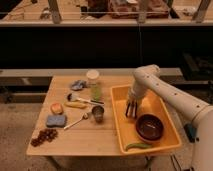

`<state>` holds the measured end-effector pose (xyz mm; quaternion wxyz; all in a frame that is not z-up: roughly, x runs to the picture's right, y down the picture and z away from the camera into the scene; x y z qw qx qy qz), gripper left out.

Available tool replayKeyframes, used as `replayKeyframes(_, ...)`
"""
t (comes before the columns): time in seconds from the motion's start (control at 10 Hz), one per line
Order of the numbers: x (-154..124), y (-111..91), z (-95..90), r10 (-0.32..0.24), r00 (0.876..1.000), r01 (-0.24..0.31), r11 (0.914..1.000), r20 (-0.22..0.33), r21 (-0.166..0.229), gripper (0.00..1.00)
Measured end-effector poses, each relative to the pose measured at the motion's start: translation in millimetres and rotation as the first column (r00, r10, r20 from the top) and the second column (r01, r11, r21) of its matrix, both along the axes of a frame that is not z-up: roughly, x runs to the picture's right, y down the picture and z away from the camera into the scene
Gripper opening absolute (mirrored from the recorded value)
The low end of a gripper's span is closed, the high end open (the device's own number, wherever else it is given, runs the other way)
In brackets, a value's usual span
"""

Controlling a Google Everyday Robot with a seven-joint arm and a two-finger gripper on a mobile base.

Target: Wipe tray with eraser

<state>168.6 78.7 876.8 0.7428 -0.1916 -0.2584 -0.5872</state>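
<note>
The pincer (pixel 131 110) hangs low inside the tray (pixel 159 106) at the worktop's (pixel 100 137) 3 o'clock side, at 10 o'clock from the brown bowl (pixel 150 128); it is shut, and any eraser held cannot be told, so wiping seems barely begun.

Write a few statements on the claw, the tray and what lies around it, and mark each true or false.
1. The claw is down inside the yellow tray. True.
2. The dark brown bowl stands on the wooden table. False: it sits in the tray.
3. A curved green item lies in the tray by its near wall. True.
4. The blue sponge lies in the tray. False: it lies on the table, far from the tray.
</note>
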Motion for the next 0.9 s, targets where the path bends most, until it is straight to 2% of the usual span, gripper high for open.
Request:
replayKeyframes(0.2, -4, -16, 12.6, 0.01, 1.0, -0.01, 0.9999, -0.021, -0.002, 0.0)
replayKeyframes(0.4, -21, -23, 7.4, -0.001, 1.0, 0.001, 1.0, -0.002, 0.008, 0.0)
replayKeyframes(0.6, -38, -21, -8.0, -0.01, 0.999, 0.009, 0.9997, 0.039, 0.024, 0.0)
replayKeyframes(0.7, -67, -2, -46.2, -0.044, 0.99, 0.038, 0.9982, 0.133, 0.045, 0.0)
replayKeyframes(0.9, -69, 11, -48.2, -0.064, 0.987, 0.059, 0.9975, 0.147, 0.04, 0.0)
